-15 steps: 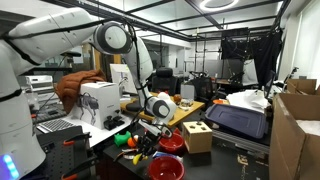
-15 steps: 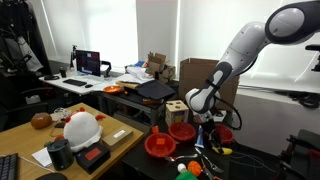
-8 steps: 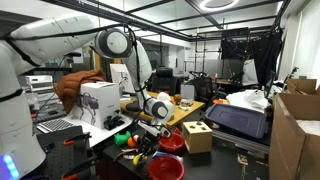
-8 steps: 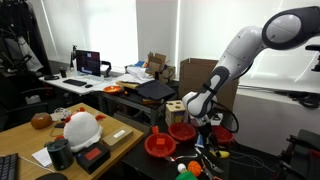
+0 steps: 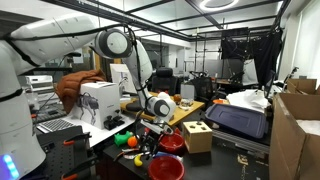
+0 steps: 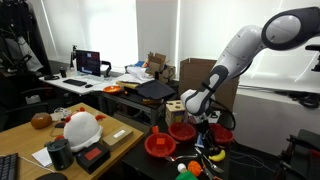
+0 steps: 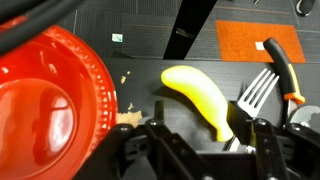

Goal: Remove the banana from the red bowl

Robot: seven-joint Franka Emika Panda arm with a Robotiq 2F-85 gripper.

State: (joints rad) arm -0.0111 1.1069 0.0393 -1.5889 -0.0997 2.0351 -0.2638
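In the wrist view the yellow banana [image 7: 196,95] lies on the black surface, outside the red bowl [image 7: 50,100], which fills the left of the frame. My gripper [image 7: 200,120] hangs right by the banana's near end. Its jaws stand apart: the right finger [image 7: 248,118] touches the banana's tip, and a gap shows between the banana and the left finger [image 7: 156,112]. In both exterior views the arm reaches down to the low table, with the gripper [image 6: 207,138] [image 5: 150,148] among the red bowls.
A metal fork [image 7: 256,92] lies just right of the banana, and an orange mat [image 7: 258,42] lies beyond it. More red bowls [image 6: 160,146] [image 5: 165,166], a wooden block box [image 5: 197,134] and small toy pieces crowd the table.
The arm has shifted slightly over the table between the exterior frames. The bowls and the other things have stayed in place, but the banana has shifted and been let go.
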